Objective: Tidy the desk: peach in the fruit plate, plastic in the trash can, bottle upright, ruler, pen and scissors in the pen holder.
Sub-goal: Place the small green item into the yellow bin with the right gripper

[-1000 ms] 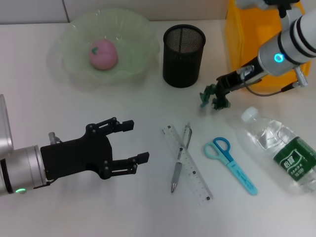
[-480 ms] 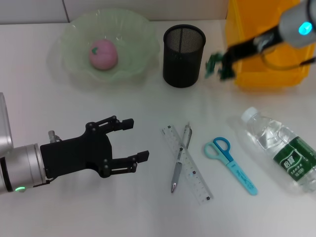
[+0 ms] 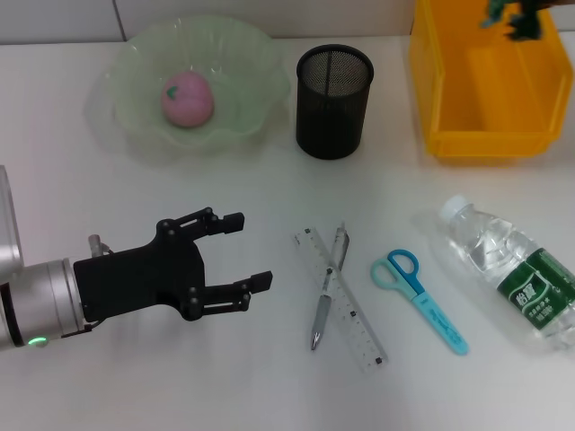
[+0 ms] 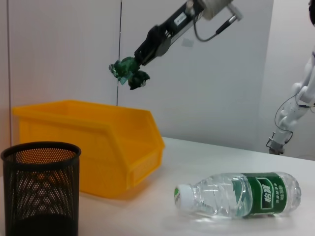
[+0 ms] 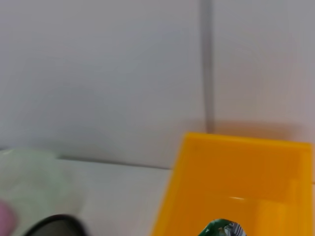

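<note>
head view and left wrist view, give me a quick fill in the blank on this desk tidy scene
The right gripper holds the crumpled green plastic above the yellow ____.
The pink peach lies in the pale green ____.
The clear plastic bottle lies on its ____.
The black mesh pen holder is ____.

Missing: bin; plate; side; empty

Right gripper (image 3: pixel 519 20) with green plastic (image 4: pixel 129 72), up from the desk to above the yellow bin (image 3: pixel 485 85).

The right gripper (image 3: pixel 514 15) is cut off by the head view's top edge; the bottle (image 3: pixel 517 274) runs past its right edge.
</note>
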{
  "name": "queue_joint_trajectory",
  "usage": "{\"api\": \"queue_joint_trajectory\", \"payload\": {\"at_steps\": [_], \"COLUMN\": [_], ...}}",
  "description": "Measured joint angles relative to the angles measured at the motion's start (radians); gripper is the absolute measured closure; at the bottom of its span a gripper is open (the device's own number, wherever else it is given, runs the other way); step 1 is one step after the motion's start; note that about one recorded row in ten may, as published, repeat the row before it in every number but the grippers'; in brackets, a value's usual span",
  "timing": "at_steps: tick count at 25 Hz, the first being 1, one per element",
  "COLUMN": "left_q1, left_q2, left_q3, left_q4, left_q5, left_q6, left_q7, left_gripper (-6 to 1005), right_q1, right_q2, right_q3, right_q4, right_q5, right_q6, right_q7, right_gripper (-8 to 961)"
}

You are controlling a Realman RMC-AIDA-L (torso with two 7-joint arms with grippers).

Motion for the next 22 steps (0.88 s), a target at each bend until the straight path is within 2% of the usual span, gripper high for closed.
{"api": "queue_joint_trajectory", "payload": {"at_steps": [4, 8, 12, 17, 22], "left_q1": [0.0, 0.0, 0.0, 0.0, 0.0], "left_q2": [0.0, 0.0, 0.0, 0.002, 0.003], "left_q3": [0.0, 0.0, 0.0, -0.003, -0.008], "left_q4": [0.001, 0.001, 0.001, 0.003, 0.004], "left_q5": [-0.001, -0.002, -0.002, 0.001, -0.001], "left_q6": [0.004, 0.004, 0.004, 0.006, 0.017], "left_q7": [0.001, 0.0, 0.0, -0.009, -0.009], "left_gripper": [155, 155, 155, 155, 155], "right_q1": [0.005, 0.031, 0.056, 0.061, 0.04], "right_q2": [-0.015, -0.013, -0.015, -0.016, 0.01], "right_q3": [0.031, 0.033, 0.029, 0.027, 0.025], "right_q4": [0.149, 0.275, 0.343, 0.326, 0.196], "right_q5": [0.003, 0.004, 0.0, 0.003, 0.012], "right_q6": [0.113, 0.217, 0.246, 0.233, 0.158], "right_q7": [-0.023, -0.079, -0.095, -0.112, -0.131], "right_gripper": [772, 746, 719, 603, 486]}}
